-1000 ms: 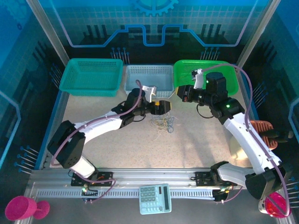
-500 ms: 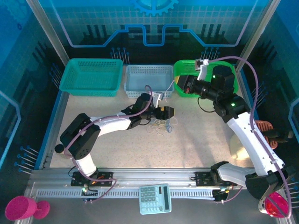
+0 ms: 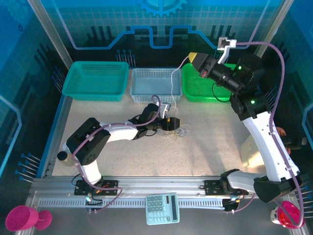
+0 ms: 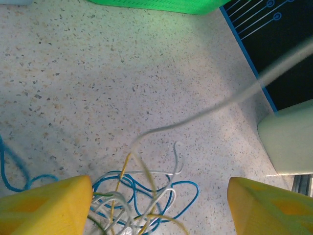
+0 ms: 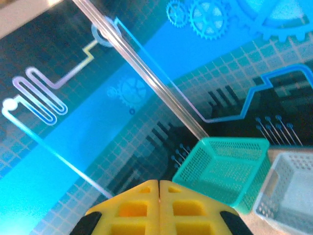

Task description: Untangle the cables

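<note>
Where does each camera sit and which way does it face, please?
Top external: above and behind, looking down at the table; left arm and right arm show, left gripper at the cables, right gripper raised, pinching a pale wire.
Left wrist: low, facing down at the cables; its open yellow fingers show.
Right wrist: high, facing the back wall and teal basket; its shut fingers show.
Shared: top and left wrist both show the cables and green basket.

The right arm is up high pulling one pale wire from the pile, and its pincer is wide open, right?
No. The right pincer is shut: the right wrist view shows its yellow fingers pressed together. The rest holds: it is up high, and a pale wire runs from it down to the pile.
</note>
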